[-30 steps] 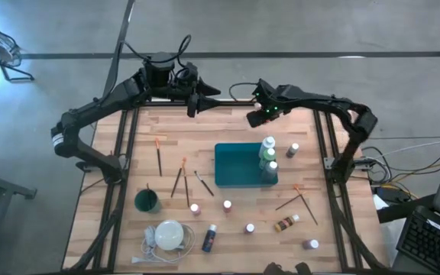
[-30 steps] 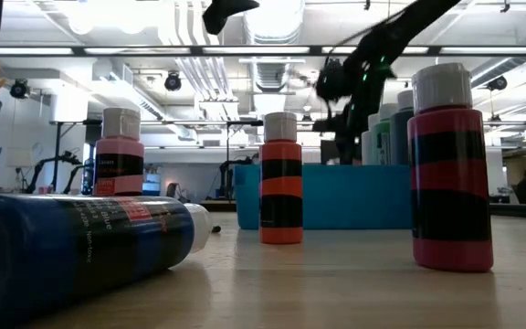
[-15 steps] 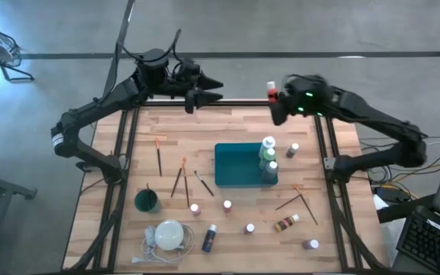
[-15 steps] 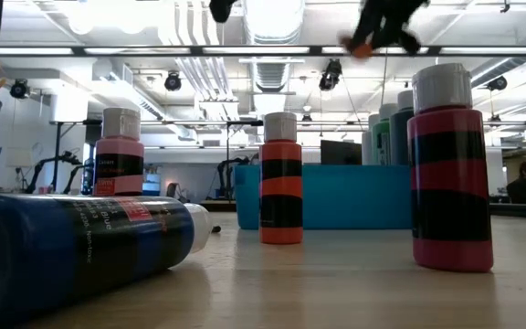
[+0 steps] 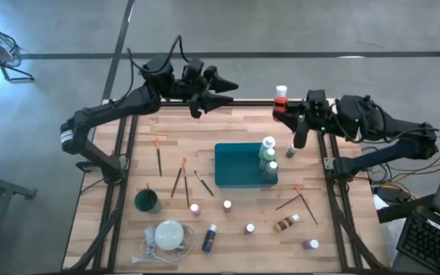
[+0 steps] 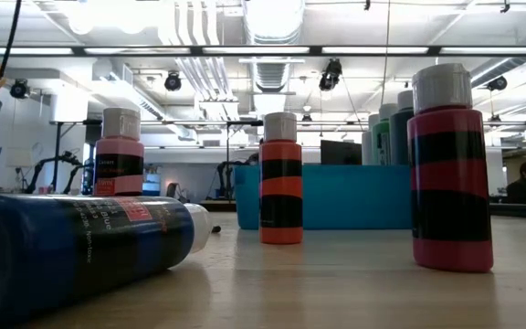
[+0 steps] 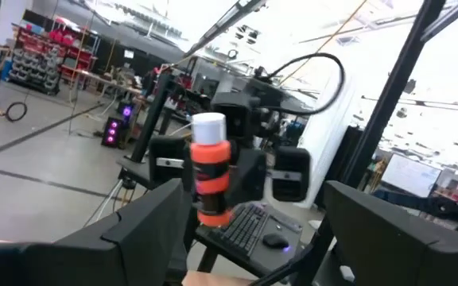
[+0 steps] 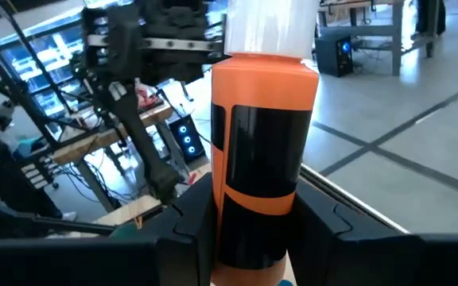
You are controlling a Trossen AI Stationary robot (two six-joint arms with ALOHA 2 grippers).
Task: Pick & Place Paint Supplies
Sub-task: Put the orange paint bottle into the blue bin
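Note:
An orange paint bottle (image 5: 281,98) with a white cap and a black label is up in the air over the table's far edge, with my right gripper (image 5: 279,111) shut on it. My left gripper (image 5: 223,96) is open, level and pointing at the bottle from the left, a short way off. Through it the left wrist view shows the bottle (image 7: 211,168). A teal tray (image 5: 235,164) in the middle of the table has bottles (image 5: 268,156) standing at its right end. More bottles (image 5: 249,228) and brushes (image 5: 179,182) lie on the table. Neither gripper shows in the low view. My right gripper pinches the lower part of the bottle's body (image 8: 254,238) between its two fingers. The fingers come level from the table's right side. The bottle stands upright in the hold, cap up, lifted clear of the table.
A green cup (image 5: 147,201) and a white round disc with a cord (image 5: 169,234) sit near the front left. A blue bottle (image 6: 80,247) lies on its side. Red (image 6: 448,174) and orange (image 6: 281,183) bottles stand near the front edge.
My right gripper has risen with the orange bottle, out of the low view, and gone toward the table's right edge. It has tipped from pointing down to level, so the bottle now stands upright. My left gripper has tipped up and gone a little toward the right gripper.

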